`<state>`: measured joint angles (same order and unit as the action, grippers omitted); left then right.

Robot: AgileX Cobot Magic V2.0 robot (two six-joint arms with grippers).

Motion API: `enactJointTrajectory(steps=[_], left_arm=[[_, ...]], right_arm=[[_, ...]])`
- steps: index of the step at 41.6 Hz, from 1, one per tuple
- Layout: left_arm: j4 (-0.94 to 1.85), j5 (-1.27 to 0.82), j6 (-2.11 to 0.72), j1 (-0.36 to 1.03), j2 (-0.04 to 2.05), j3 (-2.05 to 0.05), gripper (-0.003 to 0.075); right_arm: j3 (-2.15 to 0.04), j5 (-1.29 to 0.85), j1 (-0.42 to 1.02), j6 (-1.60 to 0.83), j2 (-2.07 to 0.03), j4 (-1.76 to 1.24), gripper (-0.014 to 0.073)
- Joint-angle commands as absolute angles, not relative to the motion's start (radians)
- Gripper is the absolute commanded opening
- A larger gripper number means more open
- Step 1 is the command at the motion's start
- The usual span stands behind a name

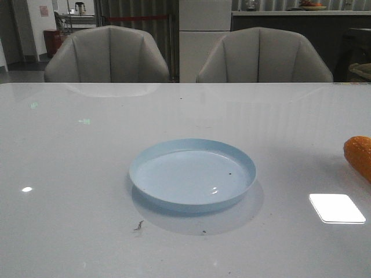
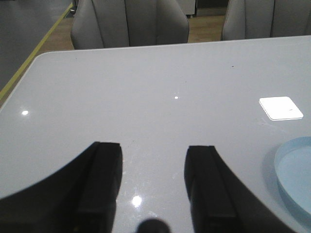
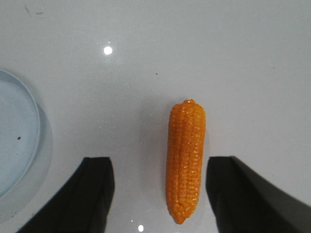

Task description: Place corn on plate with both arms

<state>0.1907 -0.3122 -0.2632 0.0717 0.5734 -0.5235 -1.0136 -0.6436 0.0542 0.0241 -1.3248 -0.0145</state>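
The pale blue plate (image 1: 193, 174) sits in the middle of the white table, empty. The orange-yellow corn (image 1: 359, 155) lies on the table at the right edge of the front view, partly cut off. In the right wrist view the corn (image 3: 185, 160) lies lengthwise between my right gripper's open fingers, nearer one finger, touching neither. My right gripper (image 3: 160, 165) is open above the table. The plate's edge (image 3: 19, 145) shows beside it. My left gripper (image 2: 153, 150) is open and empty over bare table, with the plate's rim (image 2: 286, 170) off to its side. Neither gripper shows in the front view.
Two grey chairs (image 1: 107, 55) (image 1: 264, 55) stand behind the table's far edge. A bright light reflection (image 1: 336, 208) lies on the table at the front right. Small dark specks (image 1: 139, 226) lie in front of the plate.
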Motion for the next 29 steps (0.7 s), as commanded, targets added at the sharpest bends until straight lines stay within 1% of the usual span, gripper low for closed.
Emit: enactJointTrajectory(steps=[1, 13, 21, 29], left_arm=[[0.205, -0.235, -0.255, 0.072, 0.570, -0.552, 0.0376], [0.205, -0.271, -0.255, 0.072, 0.570, -0.552, 0.0376], [0.205, -0.271, -0.255, 0.072, 0.570, -0.552, 0.0376], [0.205, -0.271, -0.255, 0.072, 0.570, -0.552, 0.0376]], right_arm=[[-1.078, -0.607, 0.053, 0.022, -1.375, 0.010, 0.0553], [-1.091, -0.548, -0.017, 0.052, -1.585, 0.033, 0.0553], [-1.091, -0.478, -0.020, 0.052, -1.669, 0.019, 0.0553], [-1.091, -0.476, -0.020, 0.052, -1.733, 0.019, 0.0553]])
